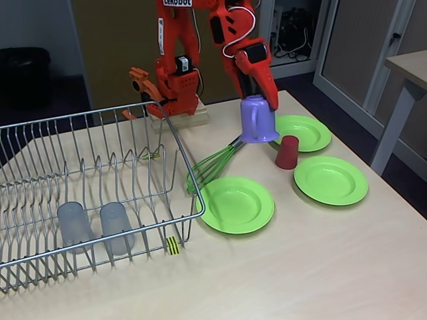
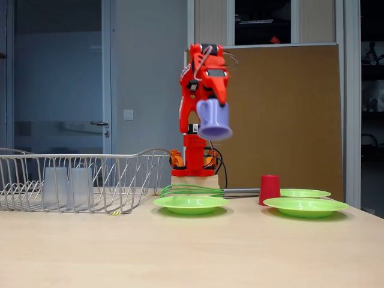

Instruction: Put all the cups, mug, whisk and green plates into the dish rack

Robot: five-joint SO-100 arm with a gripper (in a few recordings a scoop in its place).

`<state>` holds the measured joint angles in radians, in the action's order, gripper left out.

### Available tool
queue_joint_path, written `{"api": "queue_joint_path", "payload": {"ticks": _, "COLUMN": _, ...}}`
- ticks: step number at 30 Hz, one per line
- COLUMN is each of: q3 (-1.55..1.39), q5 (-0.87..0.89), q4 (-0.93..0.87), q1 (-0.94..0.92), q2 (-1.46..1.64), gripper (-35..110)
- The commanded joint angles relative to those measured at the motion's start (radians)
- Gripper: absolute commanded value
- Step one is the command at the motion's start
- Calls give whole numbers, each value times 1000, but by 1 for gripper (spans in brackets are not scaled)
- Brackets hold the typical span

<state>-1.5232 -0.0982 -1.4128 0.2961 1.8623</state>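
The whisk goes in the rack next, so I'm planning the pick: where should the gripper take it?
Probably the slim grey handle, from above, jaws across it. The whisk lies flat on the table; its springy green loops rest by a green plate.

The mug [image 2: 214, 120] comes out motion-blurred in a fixed view, and it covers one of the gripper's [image 1: 255, 93] fingertips, so can't tell how that one sits. Dish rack [image 1: 93, 187] runs off the left edge. Whisk [image 1: 212, 163] handle end is tucked behind the mug.

Lilac mug [image 1: 258, 119], lime-green plates [image 1: 237, 204], red cup [image 1: 287, 153], green-wired whisk [image 1: 212, 165], silver rack [image 1: 93, 193], orange-red gripper [image 1: 257, 85].
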Motion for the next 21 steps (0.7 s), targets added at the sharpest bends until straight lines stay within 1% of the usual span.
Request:
{"api": "queue_joint_path", "payload": {"ticks": 1, "q3": 163, "q5": -144, "q4": -107, "q1": -158, "q2": 43, "gripper": 0}}
{"api": "queue_joint_path", "payload": {"ticks": 6, "q3": 252, "q5": -265, "q4": -146, "q1": -433, "q2": -72, "gripper": 1}}
{"api": "queue_joint_path", "payload": {"ticks": 9, "q3": 285, "q5": -296, "q4": -118, "q1": -534, "q2": -195, "gripper": 1}}
{"api": "queue_joint_path", "payload": {"ticks": 15, "q3": 270, "q5": -337, "q4": -55, "q1": -658, "q2": -382, "gripper": 1}}
{"api": "queue_joint_path", "payload": {"ticks": 21, "q3": 166, "q5": -342, "q4": 21, "q1": -683, "q2": -454, "gripper": 1}}
